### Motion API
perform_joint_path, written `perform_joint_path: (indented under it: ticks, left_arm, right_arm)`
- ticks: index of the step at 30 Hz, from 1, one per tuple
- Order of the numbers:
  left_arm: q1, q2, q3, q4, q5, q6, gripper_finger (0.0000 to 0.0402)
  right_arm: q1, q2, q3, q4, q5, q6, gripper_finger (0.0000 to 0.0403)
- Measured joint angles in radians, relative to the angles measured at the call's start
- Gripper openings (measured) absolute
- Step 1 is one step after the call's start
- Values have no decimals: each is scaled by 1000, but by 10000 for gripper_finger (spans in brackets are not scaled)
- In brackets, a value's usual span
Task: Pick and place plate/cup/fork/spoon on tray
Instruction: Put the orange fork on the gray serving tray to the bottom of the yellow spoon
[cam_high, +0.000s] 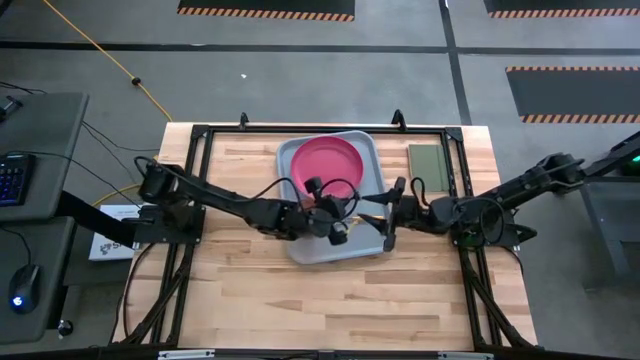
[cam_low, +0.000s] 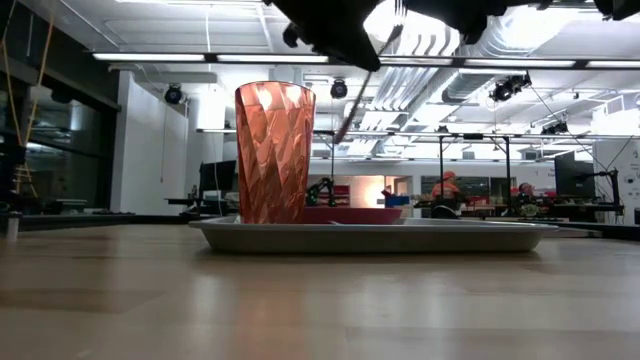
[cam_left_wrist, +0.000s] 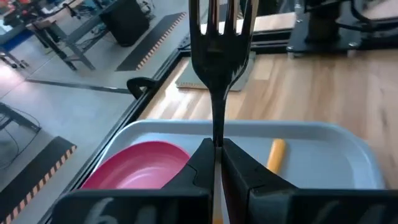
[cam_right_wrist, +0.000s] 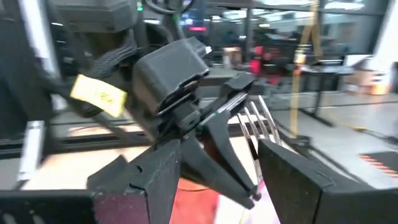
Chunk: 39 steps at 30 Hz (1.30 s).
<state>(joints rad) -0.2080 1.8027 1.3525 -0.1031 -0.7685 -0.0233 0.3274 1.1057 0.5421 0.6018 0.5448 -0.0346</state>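
on tray (cam_high: 364, 150): plate (cam_high: 328, 163), cup (cam_low: 274, 152), spoon (cam_left_wrist: 275, 154).

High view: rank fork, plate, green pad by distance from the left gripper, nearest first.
1. The fork: clamped in the left gripper, over the tray.
2. The plate: on the tray's far half, just beyond the gripper.
3. The green pad: off the tray, toward the right arm's side.

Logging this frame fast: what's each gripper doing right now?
Left gripper: shut on the fork, held above the tray.
Right gripper: open, holding nothing, by the tray's right edge.
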Motion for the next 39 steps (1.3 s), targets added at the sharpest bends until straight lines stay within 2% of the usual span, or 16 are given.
perform_joint_path:
  ticks: [7,10,14,17,22,24,28,34,39]
  left_arm:
    - [7,17,1,113,29,48,2]
    - [5,18,0,128,63,49,2]
    - [8,18,0,126,41,62,2]
    - [11,18,0,118,18,60,2]
    - [27,18,0,125,2,54,3]
    - [32,18,0,126,3,64,10]
    - [43,18,0,125,1,82,44]
    - [47,-24,-1,95,-1,190,124]
    - [39,-126,-1,47,-10,190,176]
  right_arm:
    - [-19,30,0,1,201,-45,208]
    - [-35,34,1,6,249,-47,208]
    - [-46,34,0,8,248,-48,195]
    - [-46,34,0,15,251,-44,160]
    - [-46,34,0,16,268,-43,43]
    - [-46,34,0,16,273,-48,13]
    - [-46,32,0,16,297,-57,12]
    - [-46,-16,0,-6,397,-181,2]
    - [-46,-109,-1,-121,378,-144,1]
